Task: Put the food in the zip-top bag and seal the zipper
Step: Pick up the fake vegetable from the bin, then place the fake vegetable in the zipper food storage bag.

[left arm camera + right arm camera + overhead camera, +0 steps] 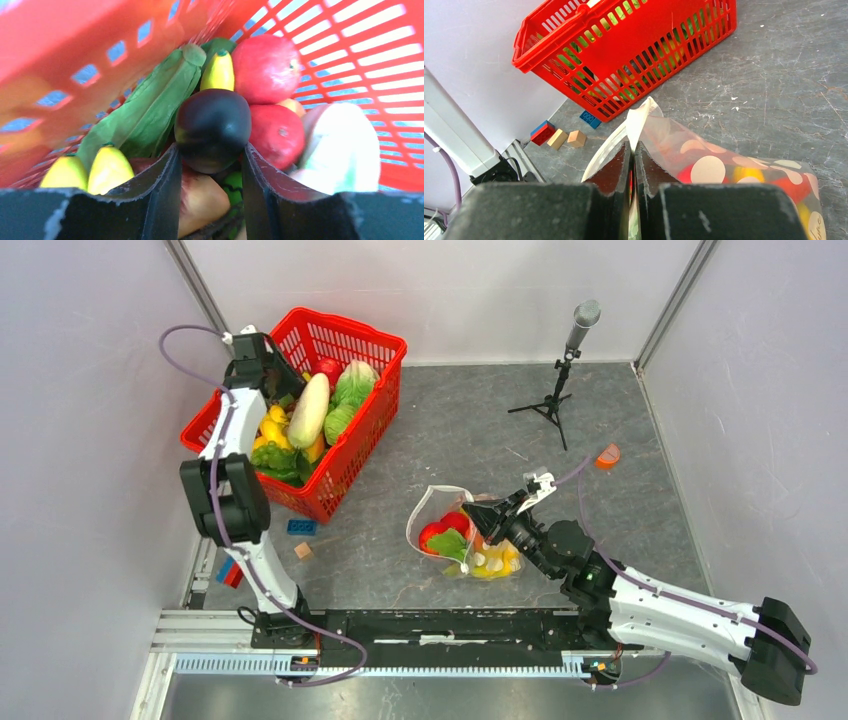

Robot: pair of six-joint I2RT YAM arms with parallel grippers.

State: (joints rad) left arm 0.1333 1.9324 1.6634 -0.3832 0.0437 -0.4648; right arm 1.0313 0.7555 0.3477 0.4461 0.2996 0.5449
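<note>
The zip-top bag [455,530], clear with white dots, lies at the middle of the table with red, green and yellow food inside. My right gripper [478,512] is shut on its upper edge by the whitish zipper strip [600,156] and holds the mouth up; the wrist view shows the right gripper [632,147] pinching the bag [704,160]. My left gripper [275,380] is down inside the red basket [385,340]. In its wrist view the left gripper [211,150] has its fingertips closed against a dark purple food piece [212,127].
The basket [350,40] also holds red fruits [265,67], yellow pieces [107,167], a green husk [150,105] and a white radish [308,410]. A blue brick [301,527], a wooden cube [303,551], a microphone tripod [560,390] and an orange piece [607,455] are on the table.
</note>
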